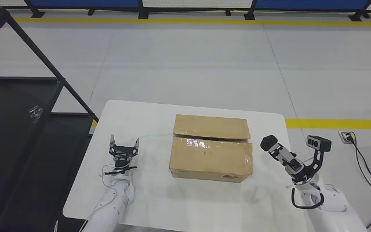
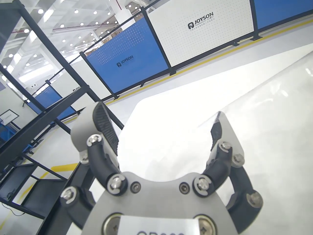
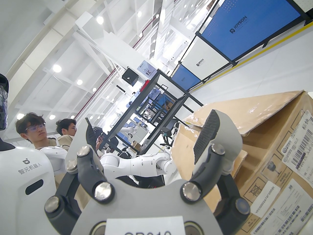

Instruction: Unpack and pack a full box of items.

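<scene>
Left claw (image 1: 125,140): fingers (image 2: 105,121) spread wide apart, nothing between them, ribbed dark pads facing each other; sits low over the white table (image 1: 145,191) on the robot's left side, well apart from the carton and pointing away from the robot. Right claw (image 3: 149,133): fingers likewise spread, holding nothing; in the top view it (image 1: 268,142) sits just beside the carton's right end, turned toward it, with a narrow gap between. Cardboard box (image 1: 211,148): one brown carton, standing near the middle of the table between the two claws; top flaps folded down, glossy clear tape along the seam; printed paper labels on the end wall that faces the right claw (image 3: 269,135). Table: white, rounded corners, bare surface seen under the left claw (image 2: 171,113). Black metal rack (image 1: 35,116): stands off the table's left edge, its slanted bars also seen past the left claw (image 2: 49,113). Floor: pale grey, with a yellow line (image 1: 324,123) beyond the table's right side. Partition panels (image 2: 203,30): blue and white, lined up along the far floor.
</scene>
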You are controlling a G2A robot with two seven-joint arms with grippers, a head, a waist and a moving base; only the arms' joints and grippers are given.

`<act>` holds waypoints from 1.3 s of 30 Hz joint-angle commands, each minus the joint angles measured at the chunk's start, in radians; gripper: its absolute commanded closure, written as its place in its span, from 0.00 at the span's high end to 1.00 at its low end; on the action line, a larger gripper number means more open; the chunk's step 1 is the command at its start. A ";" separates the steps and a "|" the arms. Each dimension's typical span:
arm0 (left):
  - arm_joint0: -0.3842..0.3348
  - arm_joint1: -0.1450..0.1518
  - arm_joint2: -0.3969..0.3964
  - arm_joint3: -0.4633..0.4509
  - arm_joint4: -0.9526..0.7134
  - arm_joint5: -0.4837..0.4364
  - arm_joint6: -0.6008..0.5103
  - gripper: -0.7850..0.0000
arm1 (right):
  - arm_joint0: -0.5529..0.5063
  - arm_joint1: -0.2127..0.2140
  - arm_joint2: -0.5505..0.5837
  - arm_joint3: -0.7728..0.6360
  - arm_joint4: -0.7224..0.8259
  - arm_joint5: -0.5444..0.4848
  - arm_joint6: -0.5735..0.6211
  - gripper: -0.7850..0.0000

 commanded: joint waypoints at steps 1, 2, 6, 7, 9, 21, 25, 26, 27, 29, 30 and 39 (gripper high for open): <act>0.012 0.001 0.002 -0.011 0.008 0.000 -0.004 1.00 | 0.005 0.000 -0.005 0.004 0.003 0.002 0.006 1.00; 0.016 0.001 0.001 -0.017 0.009 0.002 -0.005 1.00 | 0.008 -0.001 -0.008 0.006 0.004 0.002 0.009 1.00; 0.034 0.005 -0.005 -0.050 0.006 -0.023 -0.006 1.00 | 0.019 -0.001 -0.017 0.016 0.007 0.003 0.017 1.00; 0.038 0.007 -0.006 -0.057 0.009 -0.029 -0.003 1.00 | 0.022 -0.001 -0.018 0.018 0.007 0.003 0.019 1.00; 0.046 0.012 -0.005 -0.068 0.026 -0.040 -0.008 1.00 | 0.026 -0.002 -0.022 0.021 0.009 0.004 0.023 1.00; 0.053 0.044 -0.001 -0.100 0.119 -0.191 -0.114 1.00 | 0.045 -0.002 -0.035 0.029 0.007 0.010 0.038 1.00; 0.022 0.057 -0.002 -0.100 0.144 -0.295 -0.175 1.00 | 0.049 -0.002 -0.037 0.024 0.005 0.012 0.040 1.00; 0.012 0.059 -0.001 -0.100 0.146 -0.333 -0.190 1.00 | 0.049 -0.001 -0.038 0.023 0.005 0.013 0.040 1.00; 0.001 0.061 -0.004 -0.097 0.144 -0.361 -0.205 1.00 | 0.049 -0.001 -0.038 0.022 0.004 0.013 0.041 1.00; -0.020 0.064 0.001 -0.086 0.158 -0.409 -0.242 1.00 | 0.047 -0.001 -0.037 0.020 0.001 0.011 0.041 1.00; -0.033 0.066 0.004 -0.081 0.166 -0.434 -0.260 1.00 | 0.045 -0.001 -0.036 0.018 0.000 0.010 0.041 1.00; -0.093 0.054 -0.006 -0.053 0.137 -0.331 -0.297 1.00 | 0.014 0.004 -0.017 0.008 -0.013 0.009 0.023 1.00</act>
